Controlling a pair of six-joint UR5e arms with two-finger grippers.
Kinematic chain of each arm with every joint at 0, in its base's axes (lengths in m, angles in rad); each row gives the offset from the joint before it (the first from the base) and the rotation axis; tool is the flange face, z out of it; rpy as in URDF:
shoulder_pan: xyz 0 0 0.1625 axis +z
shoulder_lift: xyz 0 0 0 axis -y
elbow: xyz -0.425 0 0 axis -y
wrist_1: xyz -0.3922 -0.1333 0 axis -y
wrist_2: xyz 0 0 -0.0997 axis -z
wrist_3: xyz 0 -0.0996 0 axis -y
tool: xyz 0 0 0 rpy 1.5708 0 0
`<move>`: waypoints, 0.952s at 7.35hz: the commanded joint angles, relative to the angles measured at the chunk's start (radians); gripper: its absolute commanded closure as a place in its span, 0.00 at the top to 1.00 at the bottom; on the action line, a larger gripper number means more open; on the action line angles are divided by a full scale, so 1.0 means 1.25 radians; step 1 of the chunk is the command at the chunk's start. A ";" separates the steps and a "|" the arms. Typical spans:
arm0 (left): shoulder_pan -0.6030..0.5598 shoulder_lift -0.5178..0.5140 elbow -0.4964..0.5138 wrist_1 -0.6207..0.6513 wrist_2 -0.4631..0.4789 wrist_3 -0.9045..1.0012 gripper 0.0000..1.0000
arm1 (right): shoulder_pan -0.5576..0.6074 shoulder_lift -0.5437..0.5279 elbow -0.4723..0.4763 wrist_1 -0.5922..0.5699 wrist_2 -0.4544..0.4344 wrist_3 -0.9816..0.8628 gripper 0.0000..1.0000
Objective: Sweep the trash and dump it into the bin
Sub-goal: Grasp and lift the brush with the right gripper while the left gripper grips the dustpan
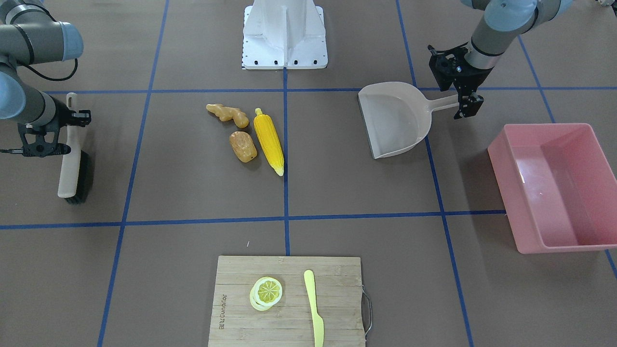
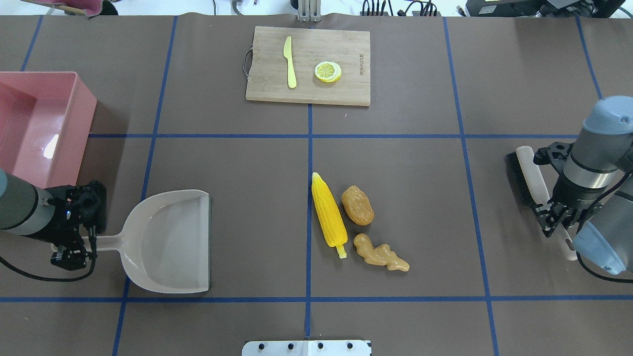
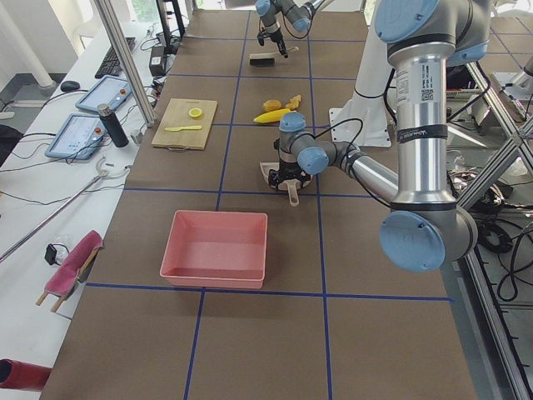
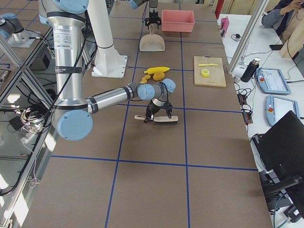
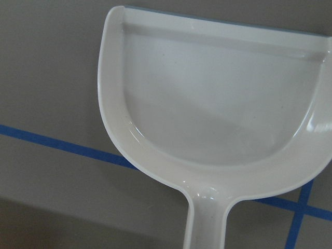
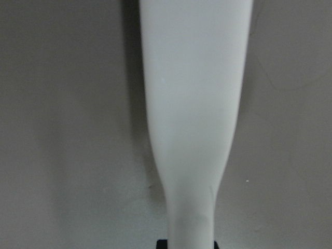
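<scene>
The trash lies mid-table: a yellow corn cob (image 1: 268, 140) (image 2: 329, 217), a tan ginger root (image 1: 227, 114) (image 2: 381, 254) and a golden-brown potato-like lump (image 1: 243, 146) (image 2: 358, 204). The pink bin (image 1: 506, 168) (image 2: 86, 118) stands on my left side and has nothing in it. My left gripper (image 1: 458, 94) (image 2: 79, 237) is open, its fingers still above the handle of a beige dustpan (image 1: 395, 120) (image 2: 163, 242) (image 5: 218, 104) that lies flat. My right gripper (image 1: 53, 132) (image 2: 556, 217) grips the white handle of a brush (image 1: 72, 164) (image 2: 524, 178) (image 6: 192, 104).
A wooden cutting board (image 1: 332, 279) (image 2: 306, 89) at the far edge carries a lemon slice (image 1: 266, 292) and a yellow-green knife (image 1: 314, 308). The robot's white base (image 1: 284, 38) is at the near edge. Blue tape lines cross the brown table.
</scene>
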 commanded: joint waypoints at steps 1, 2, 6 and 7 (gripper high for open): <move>0.001 -0.005 0.029 -0.011 0.000 0.006 0.98 | 0.049 0.023 0.005 0.000 0.004 -0.003 0.00; 0.003 -0.009 0.035 -0.013 -0.001 0.006 0.98 | 0.063 0.024 0.012 -0.001 0.001 -0.003 0.00; 0.008 -0.009 0.051 -0.024 -0.006 0.011 0.75 | 0.121 -0.018 0.085 -0.002 0.001 0.002 0.00; 0.010 -0.009 0.056 -0.025 -0.010 0.009 0.28 | 0.120 -0.016 0.080 -0.001 0.001 0.002 0.00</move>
